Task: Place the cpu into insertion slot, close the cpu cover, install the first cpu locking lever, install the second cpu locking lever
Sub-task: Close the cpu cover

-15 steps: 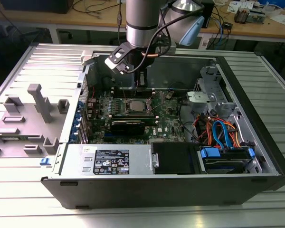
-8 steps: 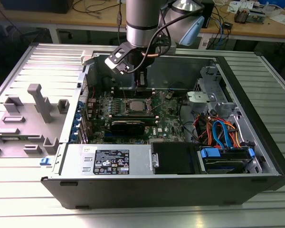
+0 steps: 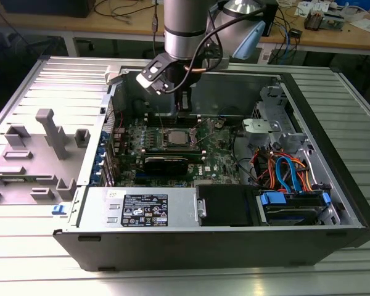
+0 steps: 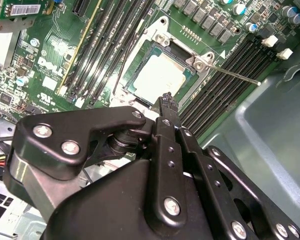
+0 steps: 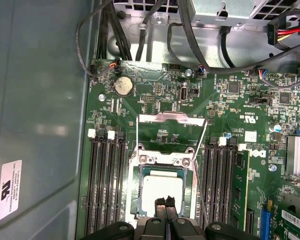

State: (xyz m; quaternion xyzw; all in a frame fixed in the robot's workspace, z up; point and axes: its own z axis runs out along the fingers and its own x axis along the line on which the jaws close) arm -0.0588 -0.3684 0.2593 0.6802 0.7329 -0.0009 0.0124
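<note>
Now flat silvery square cpu (image 5: 162, 186) sits in silver-rimmed slot (image 5: 162, 160): likely light, fragile, edge-hold; black gripper (image 5: 165, 201) pinched together, empty.

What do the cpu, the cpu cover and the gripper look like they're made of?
The cpu: flat pale silvery-grey top with dull sheen, likely metal. The cpu cover: thin bright frame catching glare, probably sheet steel. The gripper: matte black links with shiny screws; coated metal or hard plastic, unclear.
</note>
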